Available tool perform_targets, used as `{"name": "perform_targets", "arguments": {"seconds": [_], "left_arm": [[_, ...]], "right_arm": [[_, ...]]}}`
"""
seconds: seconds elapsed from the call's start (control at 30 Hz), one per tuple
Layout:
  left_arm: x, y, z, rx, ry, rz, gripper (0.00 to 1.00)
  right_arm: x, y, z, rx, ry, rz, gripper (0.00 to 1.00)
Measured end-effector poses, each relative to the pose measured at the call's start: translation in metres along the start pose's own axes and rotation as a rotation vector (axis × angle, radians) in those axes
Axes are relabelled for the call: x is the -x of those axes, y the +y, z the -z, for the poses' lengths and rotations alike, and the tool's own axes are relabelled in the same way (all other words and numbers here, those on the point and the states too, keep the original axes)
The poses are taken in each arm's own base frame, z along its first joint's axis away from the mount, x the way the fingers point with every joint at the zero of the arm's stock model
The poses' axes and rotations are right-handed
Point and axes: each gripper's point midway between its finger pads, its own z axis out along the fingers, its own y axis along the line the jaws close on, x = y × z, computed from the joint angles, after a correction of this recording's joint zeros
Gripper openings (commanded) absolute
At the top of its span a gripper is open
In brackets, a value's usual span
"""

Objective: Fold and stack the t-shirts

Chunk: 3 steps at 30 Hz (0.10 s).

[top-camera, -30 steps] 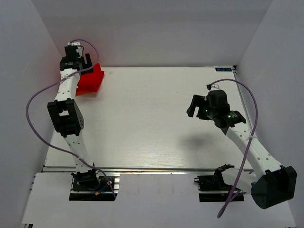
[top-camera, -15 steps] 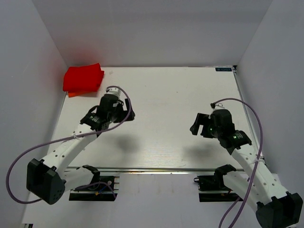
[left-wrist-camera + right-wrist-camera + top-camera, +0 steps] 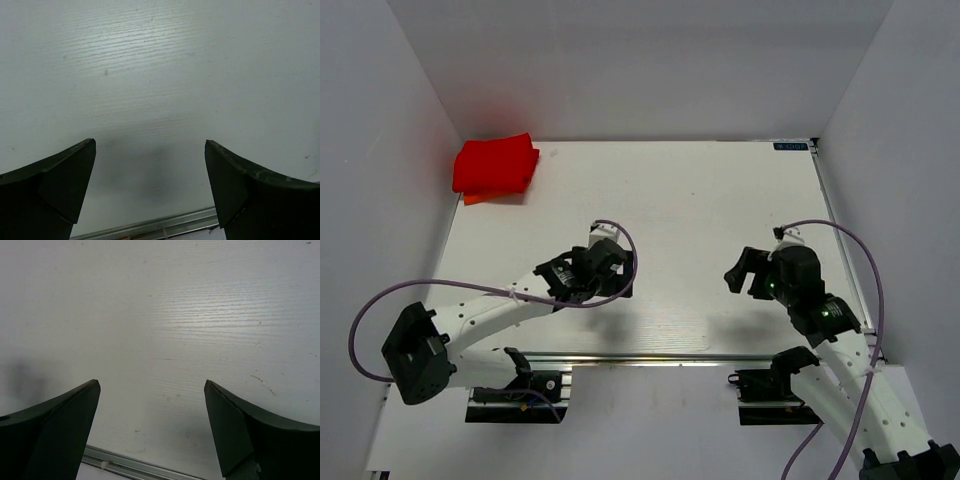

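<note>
Lying crosswise, red tee (image 3: 495, 165) on orange (image 3: 475, 198), left end effector (image 3: 613, 274), right end effector (image 3: 744, 272) agape

Left arm (image 3: 490, 306), right arm (image 3: 828, 318) — retracted

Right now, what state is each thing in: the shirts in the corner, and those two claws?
red t-shirt: folded, lying on top of the orange one in the far left corner of the table.
orange t-shirt: under the red one, only a strip showing at its near edge.
left claw: open, empty, over bare table.
right claw: open, empty, over bare table.
</note>
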Motion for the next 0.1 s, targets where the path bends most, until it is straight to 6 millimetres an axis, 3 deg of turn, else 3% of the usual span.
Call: {"name": "perform_targets", "arguments": {"seconds": [0.1], "left_arm": [[0.0030,-0.0017,0.0036,0.012,-0.031,-0.010,1.00]], "right_arm": [[0.0022,0.0012,0.0030,0.013,-0.024,0.004,0.90]]}}
